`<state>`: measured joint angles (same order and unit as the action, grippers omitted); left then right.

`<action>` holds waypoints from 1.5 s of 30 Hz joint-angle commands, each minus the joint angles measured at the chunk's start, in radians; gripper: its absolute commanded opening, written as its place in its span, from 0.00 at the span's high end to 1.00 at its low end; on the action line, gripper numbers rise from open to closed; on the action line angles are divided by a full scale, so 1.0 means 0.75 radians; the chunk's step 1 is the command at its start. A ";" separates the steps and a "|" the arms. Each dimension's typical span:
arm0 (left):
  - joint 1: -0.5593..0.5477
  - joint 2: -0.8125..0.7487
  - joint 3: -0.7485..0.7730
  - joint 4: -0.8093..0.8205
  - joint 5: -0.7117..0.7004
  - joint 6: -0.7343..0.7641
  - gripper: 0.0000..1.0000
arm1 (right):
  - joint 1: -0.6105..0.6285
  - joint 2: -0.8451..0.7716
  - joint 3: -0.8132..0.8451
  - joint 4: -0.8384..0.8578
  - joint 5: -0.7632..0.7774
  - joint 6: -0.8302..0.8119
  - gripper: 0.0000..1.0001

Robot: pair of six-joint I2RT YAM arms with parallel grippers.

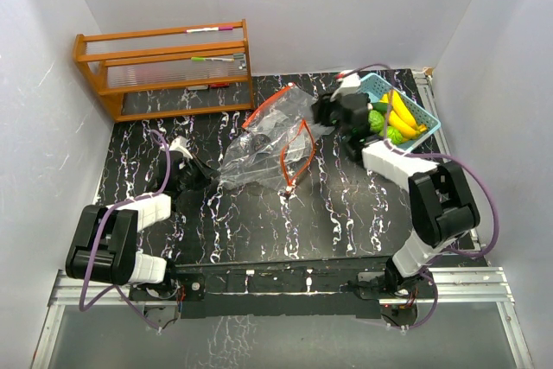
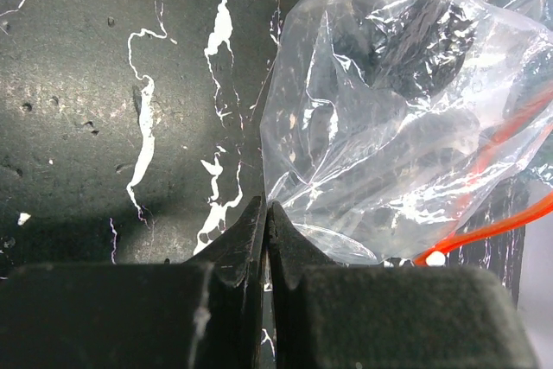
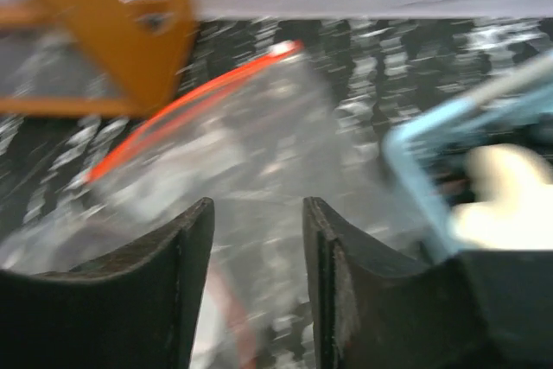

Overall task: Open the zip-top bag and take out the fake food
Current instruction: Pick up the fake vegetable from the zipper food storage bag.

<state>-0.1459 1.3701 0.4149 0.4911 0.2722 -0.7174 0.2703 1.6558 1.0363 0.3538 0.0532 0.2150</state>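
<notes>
Hovering my right gripper [image 3: 257, 205], fingers apart and empty; the fake food [image 1: 399, 117] lies just right, in the basket [image 1: 430, 118]. Left gripper [image 2: 267, 205] sits shut at the bag's [image 1: 268, 140] corner, perhaps pinching it.

Black-and-white segmented left arm [image 1: 121, 231], matching right arm [image 1: 436, 205], looping purple cables [image 1: 496, 213], black tapered right hand [image 3: 257, 211]

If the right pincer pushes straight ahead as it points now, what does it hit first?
Probably the wall or the wooden rack, ahead of the right pincer; blur leaves depth unsure.
</notes>
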 commanded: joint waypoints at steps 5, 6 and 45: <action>0.003 -0.014 0.024 0.012 0.037 0.021 1.00 | 0.264 -0.038 -0.159 0.149 -0.061 -0.005 0.64; 0.005 -0.016 0.023 0.014 0.040 0.022 1.00 | 0.275 -0.034 -0.164 0.150 -0.062 -0.004 0.64; 0.005 -0.035 0.026 0.026 0.102 0.029 1.00 | 0.325 -0.236 -0.539 0.229 -0.149 0.106 0.80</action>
<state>-0.1459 1.3682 0.4149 0.4980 0.3202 -0.6998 0.5087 1.4059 0.5903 0.4599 -0.0536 0.3122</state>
